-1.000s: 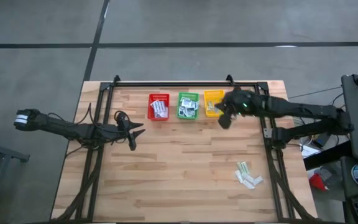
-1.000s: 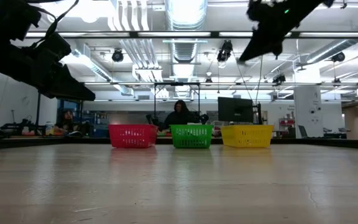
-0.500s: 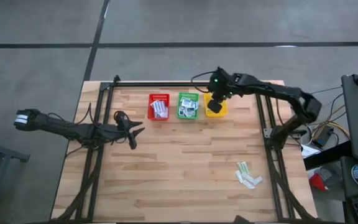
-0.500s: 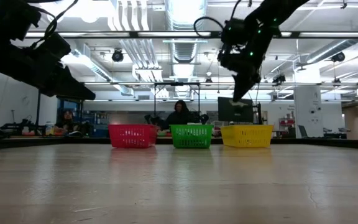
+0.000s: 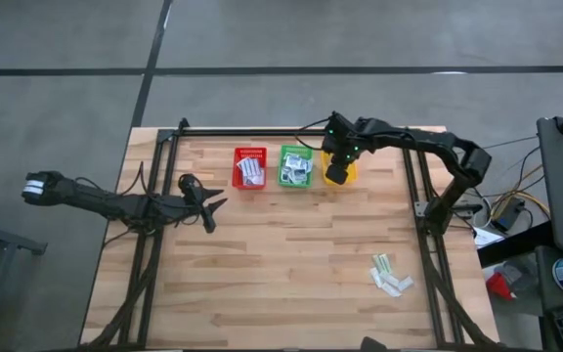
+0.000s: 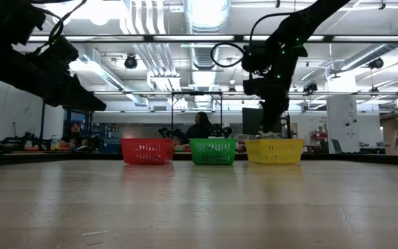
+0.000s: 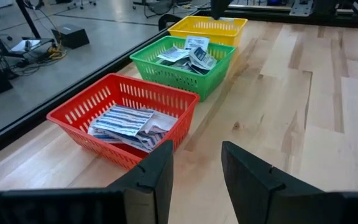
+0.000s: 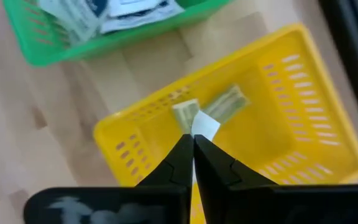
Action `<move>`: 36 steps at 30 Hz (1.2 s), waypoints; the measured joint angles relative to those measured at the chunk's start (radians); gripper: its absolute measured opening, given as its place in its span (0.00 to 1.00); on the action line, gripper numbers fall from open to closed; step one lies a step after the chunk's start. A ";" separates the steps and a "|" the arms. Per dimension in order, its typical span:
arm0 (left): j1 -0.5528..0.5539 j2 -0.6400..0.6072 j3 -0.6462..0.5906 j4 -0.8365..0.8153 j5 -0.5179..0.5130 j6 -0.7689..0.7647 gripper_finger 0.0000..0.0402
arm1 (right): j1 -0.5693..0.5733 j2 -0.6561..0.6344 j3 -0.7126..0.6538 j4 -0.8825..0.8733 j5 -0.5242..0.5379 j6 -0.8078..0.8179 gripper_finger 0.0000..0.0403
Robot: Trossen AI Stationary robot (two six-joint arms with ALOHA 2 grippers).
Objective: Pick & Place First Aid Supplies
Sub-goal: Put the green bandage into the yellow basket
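Hovering over the yellow basket point(image 5: 338, 164), my right gripper point(image 8: 193, 144) shows, in its wrist view only, jaws pinching a strip point(image 8: 194, 121); left gripper point(image 7: 194, 177) idles, jaws spread.

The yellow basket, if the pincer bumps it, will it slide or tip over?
Probably slide. The yellow basket looks like thin plastic mesh with only a couple of pale green-beige strips inside, so it is likely light. It sits low and wide on smooth wood, so tipping seems unlikely. The right pincer, shut on a strip, hangs just above it.
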 joint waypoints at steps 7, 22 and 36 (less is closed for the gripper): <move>0.000 0.000 0.000 0.000 0.000 0.000 0.33 | -0.009 0.021 -0.013 0.001 -0.018 -0.009 0.15; 0.000 0.000 0.000 0.000 0.000 0.001 0.33 | -0.006 -0.142 -0.028 -0.029 -0.019 -0.003 0.30; 0.000 0.000 0.000 0.000 0.000 0.020 0.33 | 0.247 -0.616 -0.282 -0.046 -0.134 0.231 0.26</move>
